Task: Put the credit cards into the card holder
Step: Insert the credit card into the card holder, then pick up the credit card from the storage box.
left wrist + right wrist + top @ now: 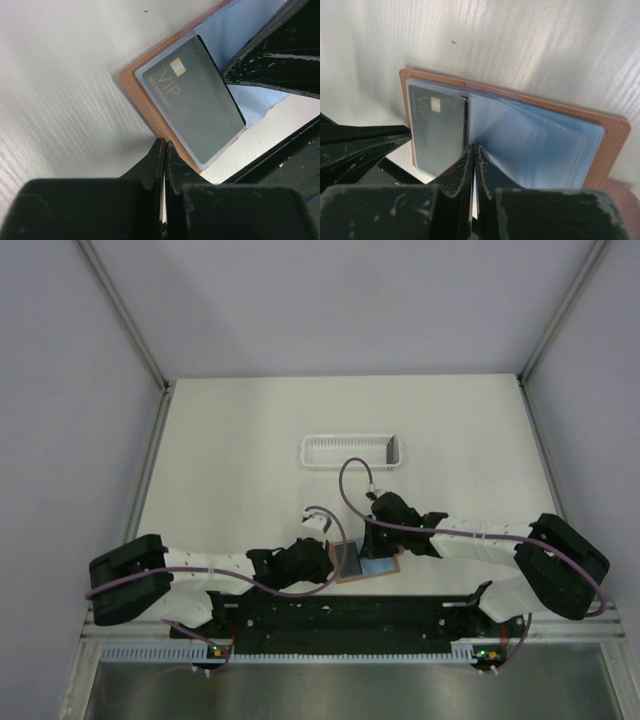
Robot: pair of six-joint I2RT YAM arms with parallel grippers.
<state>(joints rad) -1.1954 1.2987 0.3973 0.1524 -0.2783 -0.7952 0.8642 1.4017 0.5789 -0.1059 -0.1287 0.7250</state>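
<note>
Open and flat on the table [230,460], close to its near edge and between the two arms: one card holder [380,568], reddish-brown with pale stitching round the border and pale blue clear sleeves inside.

Tucked under the clear film of the left-hand sleeve, square with the holder's edges: one black credit card [197,100]. At least two cards counted across all three views: this one and another dark one at the right end of the white tray.

Left jaws: pressed fully together, nothing between the tips. Set at the holder's outer brown border, just beside the card's long side. Touching the leather or just short of it, cannot tell.

Right jaws: likewise closed tight, nothing seen gripped. Tips down at the holder's middle fold, just beside the card's inner edge, where the pale blue sleeves begin. Contact with the sleeve not clear either.

So, jaws on both sides of the card, one pair at each long edge, the card itself free of both.

On the card, "VIP" in pale letters beside a small pale gold square. Below that, a line starting "NO", followed by digits too small to read.

Farther back on the table, well apart from the holder: one white slatted tray [306,452], lying crosswise.
</note>
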